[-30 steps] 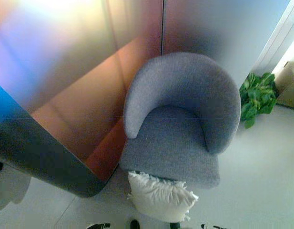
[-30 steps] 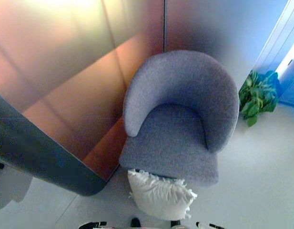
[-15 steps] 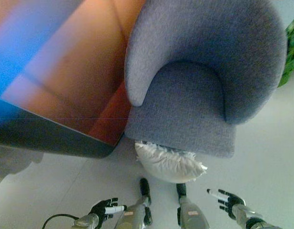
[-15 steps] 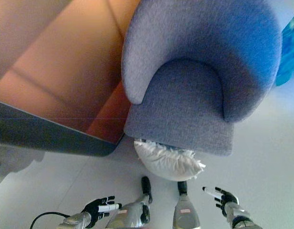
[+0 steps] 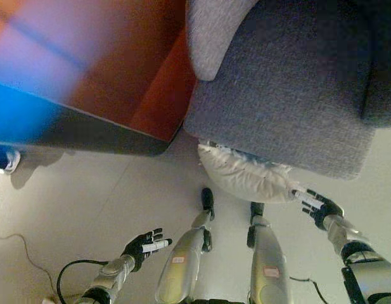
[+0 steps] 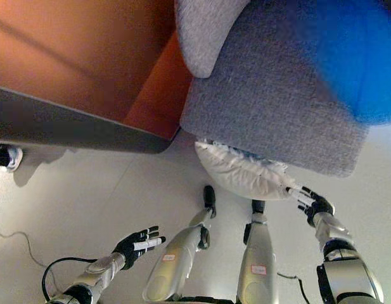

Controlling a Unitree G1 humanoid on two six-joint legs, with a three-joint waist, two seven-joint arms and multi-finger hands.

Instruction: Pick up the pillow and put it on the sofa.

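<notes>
A white pillow [image 5: 243, 175] with fringed edges lies on the floor, leaning against the front of a grey sofa chair [image 5: 284, 82]. My right hand [image 5: 317, 206] is open, its fingertips reaching the pillow's right corner. At the lower left my left hand [image 5: 144, 245] hangs open above the floor, well clear of the pillow. The pillow's upper edge is tucked under the seat front.
A reddish-brown wall panel with a dark curved base [image 5: 100, 136] stands left of the chair. A person's shoe [image 6: 6, 156] shows at the far left edge. Pale floor [image 5: 87, 196] spreads around the pillow.
The camera has tipped down and closer, so the chair fills the top. My right hand has come down to the pillow's right corner. My left hand stays low at the left.
</notes>
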